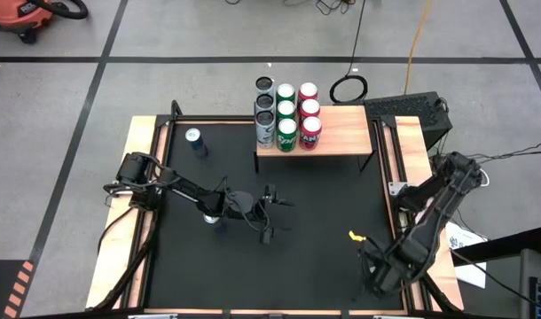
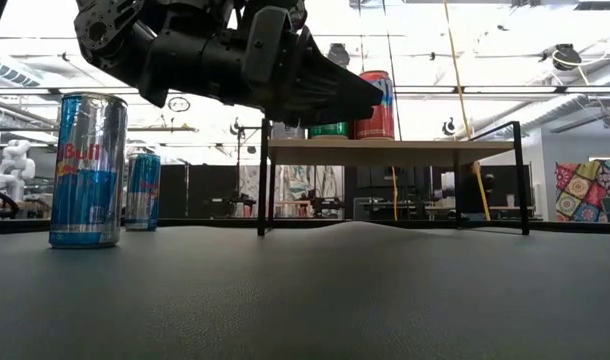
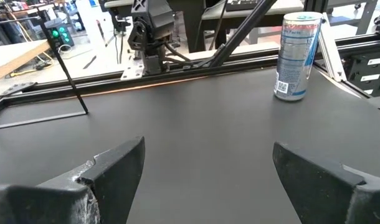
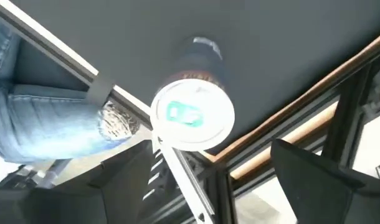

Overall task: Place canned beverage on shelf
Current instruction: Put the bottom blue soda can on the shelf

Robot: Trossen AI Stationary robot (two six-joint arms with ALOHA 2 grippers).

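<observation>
The left end effector (image 1: 267, 215) hovers released over the black surface (image 1: 324, 221), with a blue can (image 1: 195, 141) standing apart beyond it. The shelf (image 1: 341, 124) carries several cans. The right end effector (image 1: 374, 270) waits released near the surface's edge.

Around my table (image 1: 279, 257) the floor (image 1: 191, 35) is grey concrete, crossed by dark tape lines. A red vacuum (image 1: 22, 16) sits off at the far left corner, a yellow cable (image 1: 419, 40) runs down over the floor, and a black cable coil (image 1: 348, 89) lies just behind the table. Looking level across the black top, I see a bright hall: ceiling beams (image 2: 545, 92) and hanging lamps (image 2: 567, 55), a white figure (image 2: 13, 165) far left, a colourful patterned cloth (image 2: 583, 190) far right. Near my right wrist stands a person in blue jeans (image 4: 34, 118).
</observation>
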